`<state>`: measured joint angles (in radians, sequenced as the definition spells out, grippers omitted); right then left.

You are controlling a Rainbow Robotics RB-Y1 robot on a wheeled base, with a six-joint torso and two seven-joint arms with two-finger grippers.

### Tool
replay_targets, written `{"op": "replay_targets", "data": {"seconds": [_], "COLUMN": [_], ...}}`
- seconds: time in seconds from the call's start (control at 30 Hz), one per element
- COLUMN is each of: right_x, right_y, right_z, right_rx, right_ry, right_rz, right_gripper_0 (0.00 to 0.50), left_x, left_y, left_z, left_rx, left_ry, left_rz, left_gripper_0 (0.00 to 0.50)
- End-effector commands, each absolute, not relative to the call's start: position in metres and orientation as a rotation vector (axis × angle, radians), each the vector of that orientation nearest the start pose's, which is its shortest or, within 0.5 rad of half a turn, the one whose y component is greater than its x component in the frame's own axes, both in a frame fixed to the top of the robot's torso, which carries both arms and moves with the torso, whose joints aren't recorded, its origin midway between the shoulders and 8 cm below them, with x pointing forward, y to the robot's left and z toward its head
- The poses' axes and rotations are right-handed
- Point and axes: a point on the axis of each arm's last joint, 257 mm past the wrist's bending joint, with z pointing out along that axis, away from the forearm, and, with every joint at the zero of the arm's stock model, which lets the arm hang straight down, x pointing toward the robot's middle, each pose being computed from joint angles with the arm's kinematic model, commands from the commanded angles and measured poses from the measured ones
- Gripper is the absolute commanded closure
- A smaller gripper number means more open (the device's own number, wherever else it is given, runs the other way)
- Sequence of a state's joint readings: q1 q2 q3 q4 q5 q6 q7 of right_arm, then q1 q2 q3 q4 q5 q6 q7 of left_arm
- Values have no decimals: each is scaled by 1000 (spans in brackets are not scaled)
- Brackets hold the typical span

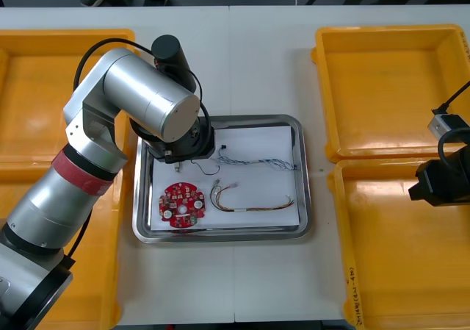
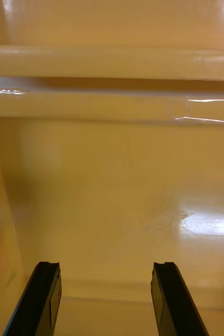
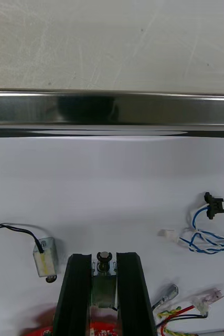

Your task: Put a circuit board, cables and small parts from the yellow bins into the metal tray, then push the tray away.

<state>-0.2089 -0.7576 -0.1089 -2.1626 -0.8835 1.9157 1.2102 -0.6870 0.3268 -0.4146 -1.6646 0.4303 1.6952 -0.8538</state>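
My left gripper (image 3: 104,258) is opening around a small metal part (image 3: 103,286) low over the white inside of the metal tray (image 1: 302,176), near its left side. Beside the fingers lies another small metal part (image 3: 44,257) with a black cable (image 3: 12,229) attached. On the tray also lie a round red circuit board (image 1: 183,205), a blue and white cable (image 1: 258,162) and a red and yellow cable (image 1: 250,201). In the front view the left arm's wrist (image 1: 180,135) covers its fingers. My right gripper (image 2: 106,299) stands open over a bare orange bin floor (image 2: 122,199).
Two yellow bins (image 1: 389,87) stand at each side of the tray. The right arm (image 1: 440,179) hangs over the near right bin (image 1: 396,256) at the table's right edge. The tray's shiny rim (image 3: 112,107) runs beyond the left fingers, with bare table (image 1: 242,58) past it.
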Motion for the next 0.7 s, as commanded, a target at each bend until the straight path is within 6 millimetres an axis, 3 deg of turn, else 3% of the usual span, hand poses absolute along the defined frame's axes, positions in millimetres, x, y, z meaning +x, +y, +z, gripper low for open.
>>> {"op": "replay_targets", "data": {"seconds": [0.03,0.13,0.2,0.47,0.7], "right_x": [358,356,355,354,354], "right_y": [-311,-311,-311,-309,-307], "right_z": [-201,-202,-203,-202,-204], "right_rx": [-32,-28,-28,-29,-19], "right_ry": [2792,2794,2795,2795,2795], "right_rz": [109,108,108,116,133], "right_gripper_0": [0,0,0,0,0], "left_x": [482,480,479,484,480], "left_y": [89,90,91,96,111], "left_z": [-245,-247,-247,-237,-208], "left_rx": [67,65,65,32,-12], "left_ry": [2713,2720,2724,2704,2691], "left_rz": [-109,-104,-100,-105,-111], "left_gripper_0": [153,30,0,0,0]}}
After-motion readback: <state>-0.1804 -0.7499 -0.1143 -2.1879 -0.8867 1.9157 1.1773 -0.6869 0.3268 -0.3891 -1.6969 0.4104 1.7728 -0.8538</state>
